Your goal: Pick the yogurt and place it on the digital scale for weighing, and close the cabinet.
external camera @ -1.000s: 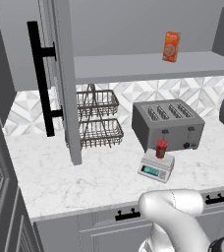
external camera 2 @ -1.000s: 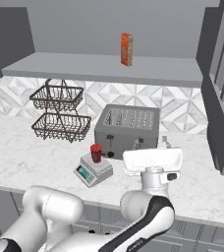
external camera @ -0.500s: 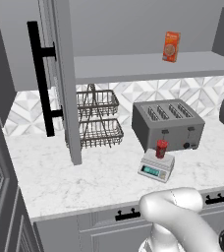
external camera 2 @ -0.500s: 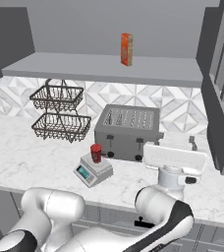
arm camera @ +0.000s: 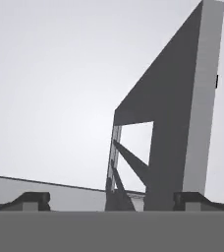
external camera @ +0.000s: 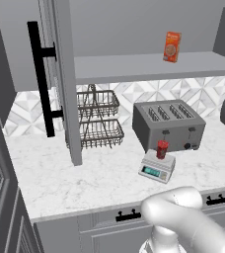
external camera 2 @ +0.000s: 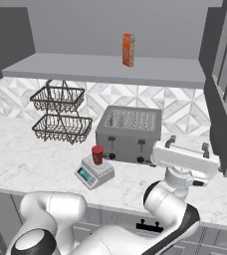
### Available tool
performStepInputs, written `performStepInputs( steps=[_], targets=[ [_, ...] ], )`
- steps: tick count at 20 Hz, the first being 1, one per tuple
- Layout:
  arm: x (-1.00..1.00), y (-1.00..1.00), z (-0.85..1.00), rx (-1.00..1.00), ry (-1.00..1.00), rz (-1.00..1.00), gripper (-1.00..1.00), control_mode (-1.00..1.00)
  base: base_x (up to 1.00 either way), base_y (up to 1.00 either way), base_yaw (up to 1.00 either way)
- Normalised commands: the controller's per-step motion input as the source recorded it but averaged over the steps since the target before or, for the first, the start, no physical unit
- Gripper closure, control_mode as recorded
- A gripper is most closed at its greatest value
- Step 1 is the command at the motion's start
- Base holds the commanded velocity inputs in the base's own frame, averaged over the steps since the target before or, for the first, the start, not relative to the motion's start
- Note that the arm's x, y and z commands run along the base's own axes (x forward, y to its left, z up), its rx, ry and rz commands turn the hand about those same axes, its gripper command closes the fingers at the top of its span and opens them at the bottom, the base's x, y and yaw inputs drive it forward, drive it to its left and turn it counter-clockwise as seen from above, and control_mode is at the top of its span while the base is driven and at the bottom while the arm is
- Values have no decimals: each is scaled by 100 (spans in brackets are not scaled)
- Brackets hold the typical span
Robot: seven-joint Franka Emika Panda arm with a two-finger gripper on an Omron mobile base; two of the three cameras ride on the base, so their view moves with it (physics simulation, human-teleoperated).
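Nearest the cameras, the white Franka arm (external camera 2: 170, 224) is curling up from below the counter edge, and its elbow is covering part of the grey drawer fronts with short black handles (external camera: 129, 215). Its two-finger gripper (external camera 2: 186, 144) is pointing upward in the right base view, at the right end of the white marbled counter (external camera: 99, 178), with the fingers standing wide apart and nothing between them. In the hand view the two dark fingertips (arm camera: 35, 199) are showing at the bottom, far apart, and the edge of an open grey cabinet door (arm camera: 182, 128) is rising ahead of them; its outer face is turned away and hard to read.

Just behind the counter's front edge, the small light-grey square digital scale (external camera: 157, 167) is sitting with its greenish display facing forward. The small red yogurt cup (external camera: 162, 148) is standing upright on its top plate; its label is too small to make out. Directly behind them the dark-grey four-slot toaster (external camera: 168, 124) is standing, and to its left a two-tier black wire basket (external camera: 98, 118) is partly hidden by the open left door of the large grey wall cabinet (external camera: 60, 74), whose long black bar handle (external camera: 41, 79) is facing the left base camera. Farthest back, a flat orange box (external camera: 171, 47) is standing upright on the open cabinet shelf. The right cabinet door (external camera 2: 225, 89) is also swung open and cut off by the frame.
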Motion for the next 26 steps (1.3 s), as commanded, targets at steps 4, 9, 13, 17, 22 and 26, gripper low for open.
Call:
performStepInputs(
  steps=[4,9,13,17,22,26],
  targets=[
    [-9,-45,0,6,-8,9,-100,-100,0,0,0],
    [-26,-69,7,5,-6,6,-100,-100,0,0,0],
    [-41,-37,45,-3,11,-1,-100,-100,0,0,0],
    [-34,-6,59,-18,22,-3,-100,-100,0,0,0],
    [-31,38,62,-26,3,0,-100,-100,0,0,0],
    [-42,53,36,-28,-1,0,-100,-100,0,0,0]
  ],
)
